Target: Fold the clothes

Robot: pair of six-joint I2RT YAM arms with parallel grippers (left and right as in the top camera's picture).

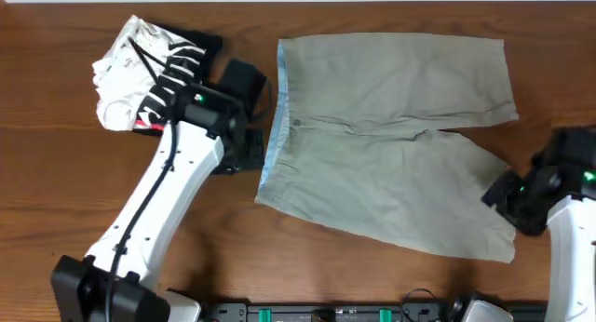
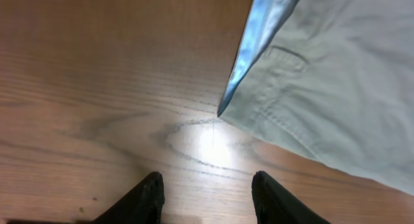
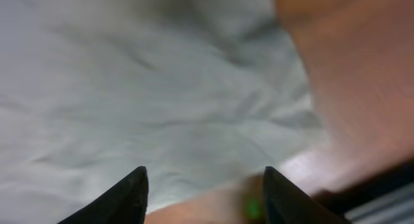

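Between the parted black fingers of the left gripper, only bare wooden table: released, clear of the cloth. Just ahead, the lower corner of the pale blue waistband of the khaki shorts. Right gripper likewise spread and empty, above a leg near its edge. Shorts flat on the table right of centre, waistband leftward, legs rightward. At far left, a bundled black-and-white striped garment.
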